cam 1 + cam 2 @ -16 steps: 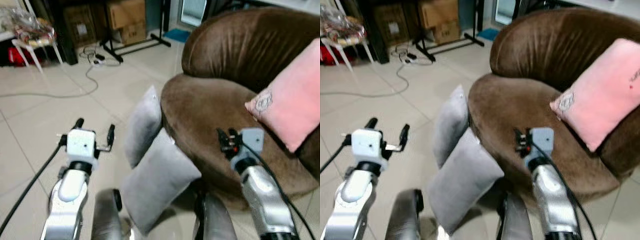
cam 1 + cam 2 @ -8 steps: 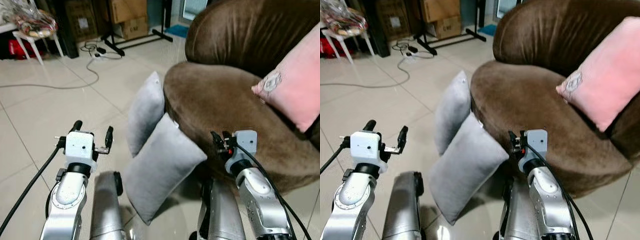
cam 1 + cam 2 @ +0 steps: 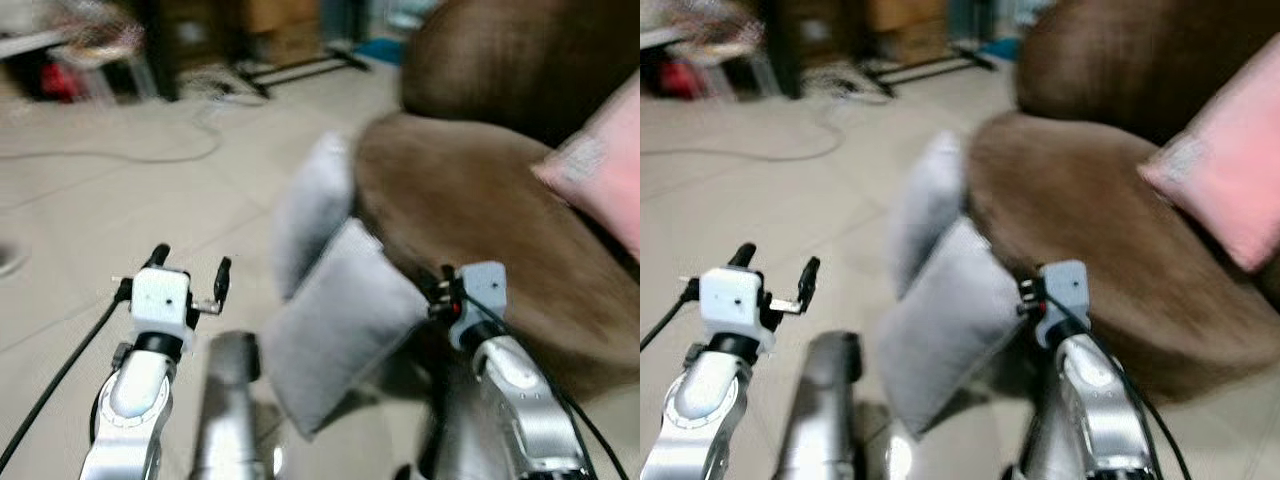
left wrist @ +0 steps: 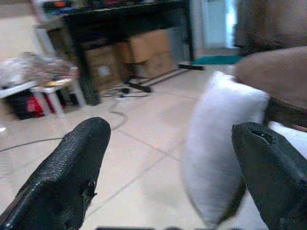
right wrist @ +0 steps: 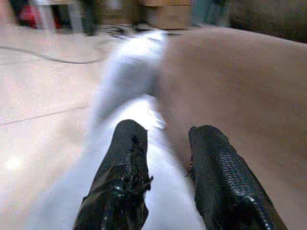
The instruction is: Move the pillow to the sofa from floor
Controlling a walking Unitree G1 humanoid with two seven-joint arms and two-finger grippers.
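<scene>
Two grey pillows stand on the tiled floor, leaning on the front of the brown sofa: a near pillow and a far pillow behind it. My left gripper is open over bare floor, left of the pillows; in the left wrist view its gripper faces the far pillow. My right gripper hovers at the near pillow's upper right edge, beside the sofa seat. The right wrist view shows its gripper slightly open above the near pillow, with nothing held. The head views are blurred.
A pink pillow leans on the sofa's back at the right. A cable runs across the floor at the back left, near a white side table and black stand legs. My own legs are below.
The camera has swung and blurred, so the whole scene has shifted right in the picture. Both grippers have moved lower; the right one now sits closer to the near pillow's edge.
</scene>
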